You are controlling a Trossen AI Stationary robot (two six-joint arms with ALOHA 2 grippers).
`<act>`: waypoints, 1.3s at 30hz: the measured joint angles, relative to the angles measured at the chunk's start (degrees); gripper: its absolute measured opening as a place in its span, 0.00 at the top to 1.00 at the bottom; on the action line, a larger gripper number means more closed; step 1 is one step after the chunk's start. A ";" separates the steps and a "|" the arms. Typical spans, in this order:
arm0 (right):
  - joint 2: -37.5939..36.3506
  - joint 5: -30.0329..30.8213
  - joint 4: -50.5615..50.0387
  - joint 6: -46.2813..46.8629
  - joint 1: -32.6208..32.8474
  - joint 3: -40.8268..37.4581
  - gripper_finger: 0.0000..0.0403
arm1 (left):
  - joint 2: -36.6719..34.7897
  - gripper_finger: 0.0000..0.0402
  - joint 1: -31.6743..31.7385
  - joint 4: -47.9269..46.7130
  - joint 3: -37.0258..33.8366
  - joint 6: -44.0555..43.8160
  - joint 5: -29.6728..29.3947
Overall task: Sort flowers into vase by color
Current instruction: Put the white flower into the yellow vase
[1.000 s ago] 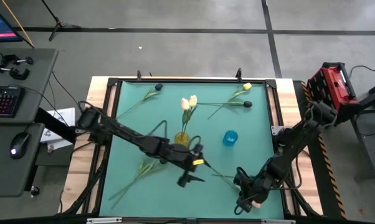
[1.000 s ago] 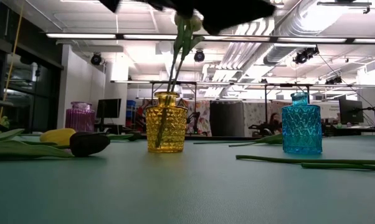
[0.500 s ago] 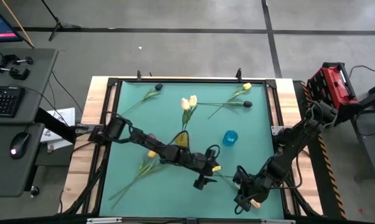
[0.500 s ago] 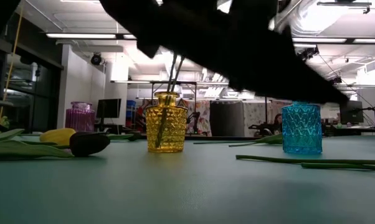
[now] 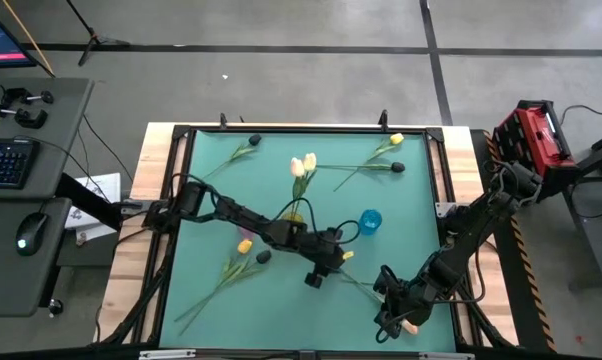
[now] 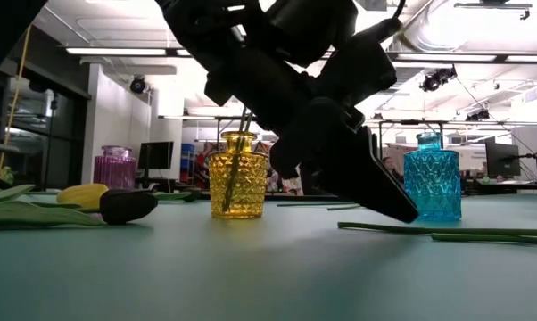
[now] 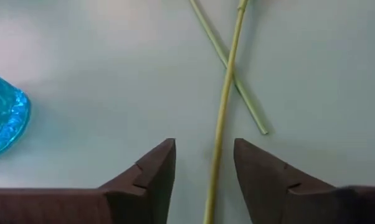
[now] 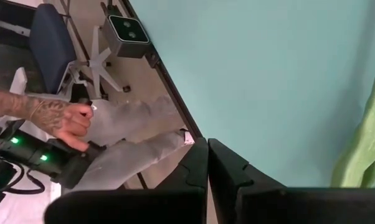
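Observation:
My left gripper [image 5: 314,280] [image 7: 204,144] is low over the green table, open, its fingers on either side of a long thin green stem [image 7: 228,87] that lies flat; I see no touch. A second stem [image 7: 237,93] crosses it farther on. In the low view the gripper [image 6: 375,192] slants down in front of the yellow vase [image 6: 238,175], which holds two cream tulips [image 5: 303,165]. The blue vase [image 5: 369,221] stands to its right. My right gripper [image 5: 386,320] [image 8: 207,163] waits shut near the near right corner.
Loose flowers lie on the table: a yellow [image 5: 244,245] and a black one [image 5: 264,257] left of centre, others along the far edge [image 5: 251,142] [image 5: 396,140] [image 5: 396,167]. A green leaf [image 8: 362,155] lies by my right gripper. A person's hand [image 8: 72,121] shows beyond the table edge.
My left gripper has come down from above the yellow vase to just over the table, moving a little toward the right edge and tipping further downward, and now straddles the lying stem. The flowers and vases have stayed where they were.

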 joint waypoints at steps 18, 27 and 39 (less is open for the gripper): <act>0.02 0.04 0.00 1.33 -0.04 -0.01 1.00 | 0.85 0.96 -0.39 -9.12 0.37 -1.60 0.00; 0.04 0.17 3.43 0.75 -0.04 -0.02 1.00 | -4.49 1.00 0.15 -15.51 -0.35 -5.11 0.68; -7.91 27.02 15.86 -9.55 -0.72 -0.02 1.00 | -14.87 1.00 4.10 -20.93 -0.20 -5.07 0.57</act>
